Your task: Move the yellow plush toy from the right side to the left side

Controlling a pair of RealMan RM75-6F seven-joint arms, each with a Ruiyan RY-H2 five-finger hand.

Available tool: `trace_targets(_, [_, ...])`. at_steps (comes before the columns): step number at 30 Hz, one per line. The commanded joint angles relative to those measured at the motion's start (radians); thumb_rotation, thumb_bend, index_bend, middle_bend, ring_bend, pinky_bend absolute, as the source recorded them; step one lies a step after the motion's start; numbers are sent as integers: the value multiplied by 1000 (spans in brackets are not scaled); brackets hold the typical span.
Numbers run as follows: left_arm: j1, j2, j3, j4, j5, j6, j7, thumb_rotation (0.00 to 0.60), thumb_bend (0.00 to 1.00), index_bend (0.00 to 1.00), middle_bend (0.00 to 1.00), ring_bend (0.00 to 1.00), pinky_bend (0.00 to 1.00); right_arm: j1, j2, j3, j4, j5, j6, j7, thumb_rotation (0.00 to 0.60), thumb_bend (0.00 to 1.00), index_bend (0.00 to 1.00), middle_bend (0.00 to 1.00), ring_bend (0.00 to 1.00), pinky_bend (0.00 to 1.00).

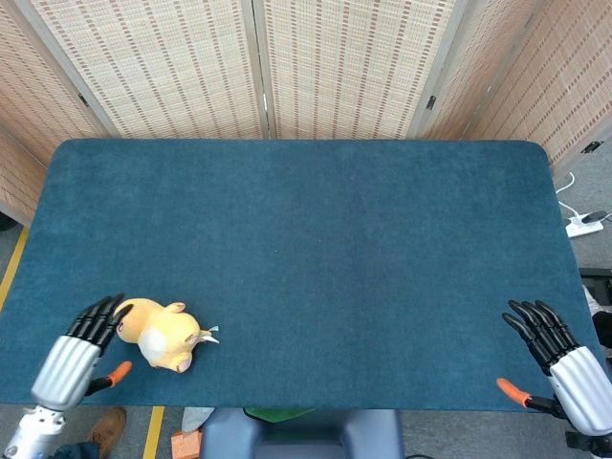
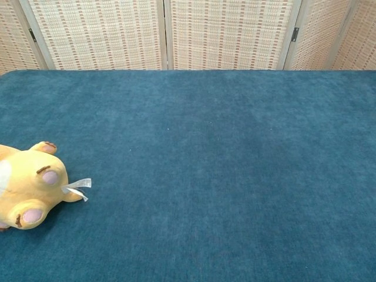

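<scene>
The yellow plush toy [image 1: 163, 332] lies on its side on the blue table [image 1: 306, 249] near the front left corner, a white tag sticking out to its right. In the chest view the plush toy [image 2: 29, 191] shows at the left edge, feet toward the camera. My left hand [image 1: 81, 342] is just left of the toy, fingers spread and holding nothing; its fingertips are close to the toy's head. My right hand [image 1: 559, 351] hovers at the front right corner, fingers apart and empty. Neither hand shows in the chest view.
Woven screen panels [image 1: 258, 67] stand behind the table's far edge. A white power strip [image 1: 583, 226] lies on the floor off the right side. The blue cloth stretches bare between the toy and my right hand.
</scene>
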Motion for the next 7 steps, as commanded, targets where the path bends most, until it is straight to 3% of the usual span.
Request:
trace_targets(1, [178, 24, -32, 52, -199, 156, -105, 600, 261, 0, 0, 0, 149, -27, -4, 20, -65, 103, -80, -191, 600, 130, 0, 0, 0, 0])
trace_targets(3, [207, 27, -43, 81, -264, 138, -145, 600, 271, 0, 0, 0, 148, -33, -7, 25, -96, 132, -102, -241, 600, 131, 0, 0, 0, 0])
trace_targets(7, [220, 46, -65, 106, -253, 146, -191, 600, 278, 0, 0, 0, 151, -39, -26, 49, -129, 175, -122, -325, 600, 132, 0, 0, 0, 0])
